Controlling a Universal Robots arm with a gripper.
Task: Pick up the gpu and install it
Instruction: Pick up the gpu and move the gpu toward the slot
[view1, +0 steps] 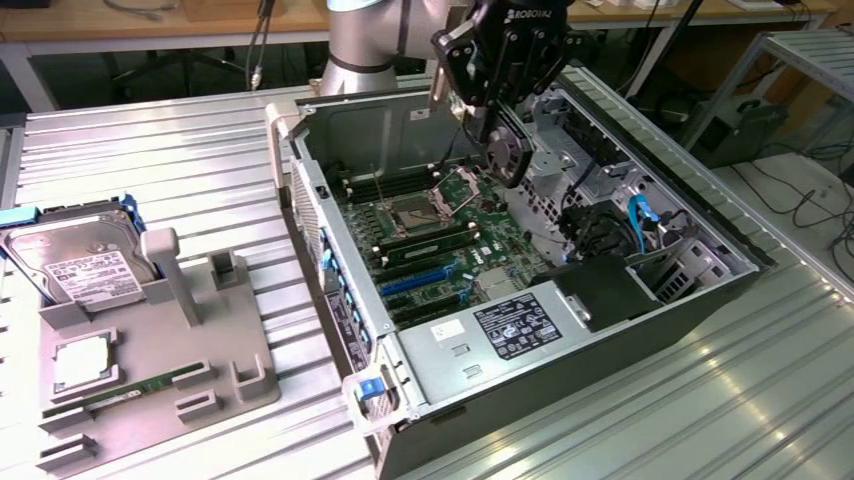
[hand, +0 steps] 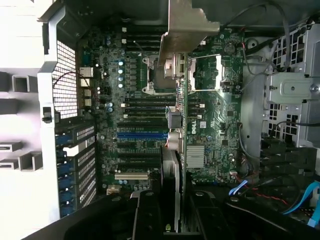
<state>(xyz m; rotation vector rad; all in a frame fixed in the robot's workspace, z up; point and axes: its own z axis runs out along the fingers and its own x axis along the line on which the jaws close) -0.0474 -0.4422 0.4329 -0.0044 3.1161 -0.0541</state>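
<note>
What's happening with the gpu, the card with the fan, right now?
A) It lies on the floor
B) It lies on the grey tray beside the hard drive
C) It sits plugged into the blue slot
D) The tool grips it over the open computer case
D: the tool grips the gpu, hanging over the motherboard inside the open case.

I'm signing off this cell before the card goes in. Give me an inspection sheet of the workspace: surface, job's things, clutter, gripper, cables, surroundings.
Surface: ribbed metal table bearing an open computer case and a grey fixture tray.
Job's things: gpu held on edge above the motherboard, not in a slot.
Clutter: hard drive, square chip and RAM stick on the tray.
Gripper: gripper shut on the gpu.
Cables: blue cables inside the case, apart from the card.
Surroundings: wooden bench behind; loose floor cables at the exterior view's right.
</note>
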